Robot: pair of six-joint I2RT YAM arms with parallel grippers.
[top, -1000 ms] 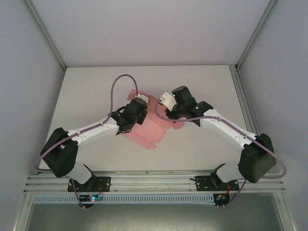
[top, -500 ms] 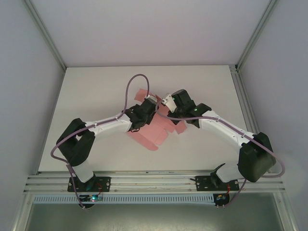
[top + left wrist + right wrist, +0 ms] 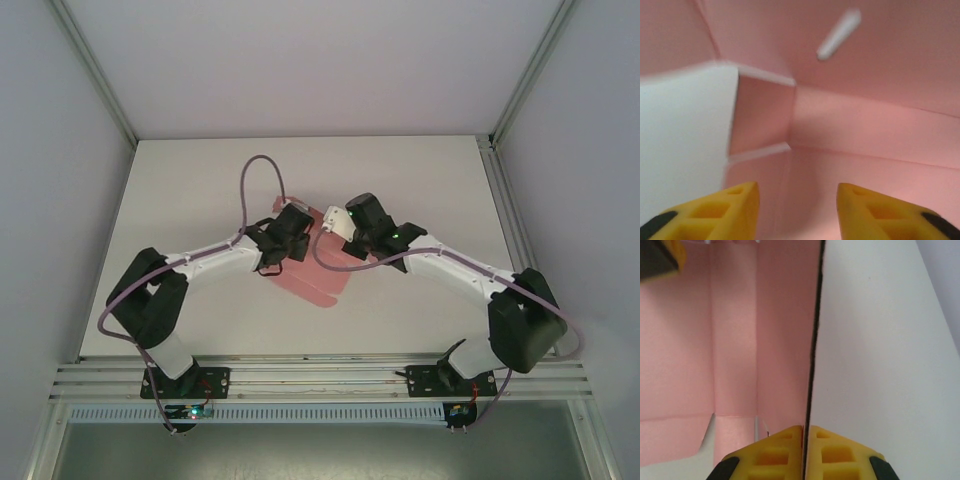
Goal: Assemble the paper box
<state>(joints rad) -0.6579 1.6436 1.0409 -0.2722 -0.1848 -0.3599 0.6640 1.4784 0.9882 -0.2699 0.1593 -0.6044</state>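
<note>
1. The right fingers (image 3: 827, 442) are pinching tight on the paper box (image 3: 735, 340). One thin panel is standing edge-on right between them and running straight away from the tips.
2. Left of those fingers, the rest of the pink card is lying flat, with long creases and a cut flap (image 3: 732, 437) just beside the left-hand tip. On their right is bare white tabletop (image 3: 870, 365).
3. The left fingers (image 3: 735, 205) are sitting wide apart and gripping nothing. Pink card (image 3: 865, 130) is spreading out ahead of them and across the gap between them. There's a small folded-in tab (image 3: 762, 115) just ahead of the left-hand finger and a patch of tabletop (image 3: 685, 140) beside it. It's blurry, so I can't tell if the tips are touching the card.
4. From up top, the left arm (image 3: 215, 262) and right arm (image 3: 450, 268) are reaching in toward each other. The paper box (image 3: 315, 280) is lying on the tabletop (image 3: 200, 180) under and between both sets of fingers, with its biggest part sticking out on the near side of them.
5. A yellow finger with a black pad (image 3: 657, 257) is poking in well ahead of the right fingers, off to their left, over the pink card.
</note>
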